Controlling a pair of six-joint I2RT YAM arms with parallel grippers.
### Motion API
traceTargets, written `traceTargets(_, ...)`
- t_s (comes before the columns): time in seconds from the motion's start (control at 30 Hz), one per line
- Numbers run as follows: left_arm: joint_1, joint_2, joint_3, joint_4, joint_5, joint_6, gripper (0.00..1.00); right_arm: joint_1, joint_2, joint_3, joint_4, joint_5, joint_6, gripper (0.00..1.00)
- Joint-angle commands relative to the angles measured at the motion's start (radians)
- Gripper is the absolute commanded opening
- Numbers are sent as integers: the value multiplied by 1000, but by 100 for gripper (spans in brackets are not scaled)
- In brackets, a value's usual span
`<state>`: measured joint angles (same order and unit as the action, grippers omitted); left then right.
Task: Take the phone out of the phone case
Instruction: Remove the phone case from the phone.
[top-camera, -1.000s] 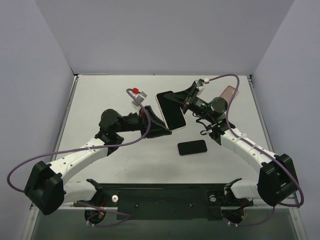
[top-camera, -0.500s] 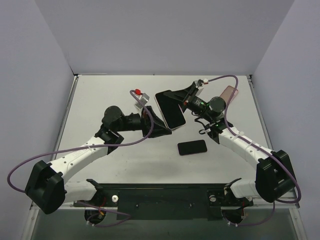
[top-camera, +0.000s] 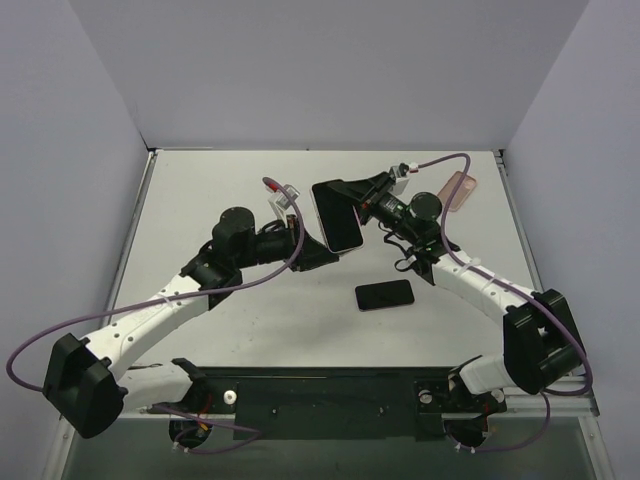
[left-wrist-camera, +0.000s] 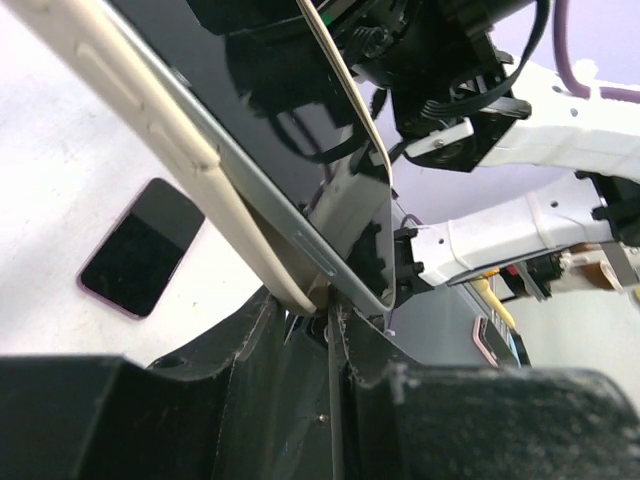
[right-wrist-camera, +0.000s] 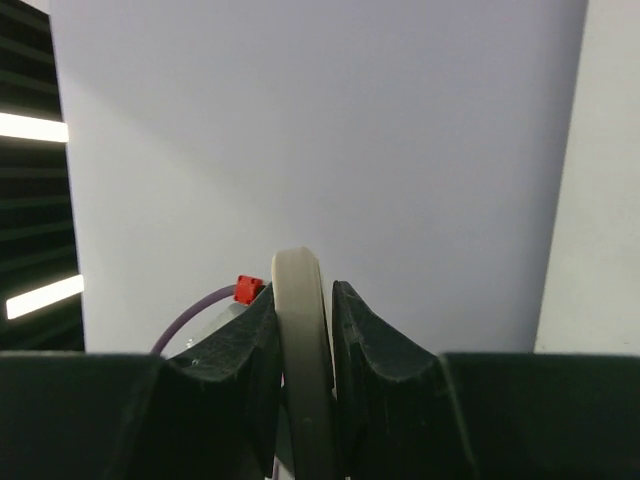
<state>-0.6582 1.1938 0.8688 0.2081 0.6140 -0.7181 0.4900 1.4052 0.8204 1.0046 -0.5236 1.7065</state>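
A phone in a cream case (top-camera: 337, 215) is held up off the table between both grippers. My left gripper (top-camera: 320, 250) is shut on its lower corner. In the left wrist view (left-wrist-camera: 327, 305) the cream case edge (left-wrist-camera: 150, 130) and the phone's grey side (left-wrist-camera: 290, 235) run into the jaws, slightly apart from each other. My right gripper (top-camera: 358, 200) is shut on the far edge. In the right wrist view the cream case rim (right-wrist-camera: 303, 330) sits pinched between the two fingers (right-wrist-camera: 355, 330).
A second black phone (top-camera: 385, 295) lies flat on the table below the held one; it also shows in the left wrist view (left-wrist-camera: 140, 250). A pink case (top-camera: 460, 190) lies at the far right. White walls enclose the table.
Both grippers have carried the cased phone down and slightly away from me. It now stands more on edge. The left fingertips have moved slightly left.
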Motion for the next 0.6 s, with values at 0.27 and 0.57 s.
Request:
traceTargets(0.27, 29, -10, 13, -30, -123, -86, 32, -4, -104, 11, 61, 22, 5, 0)
traceTargets(0.57, 60, -112, -63, 57, 4, -73, 57, -76, -104, -4, 96, 30, 32, 0)
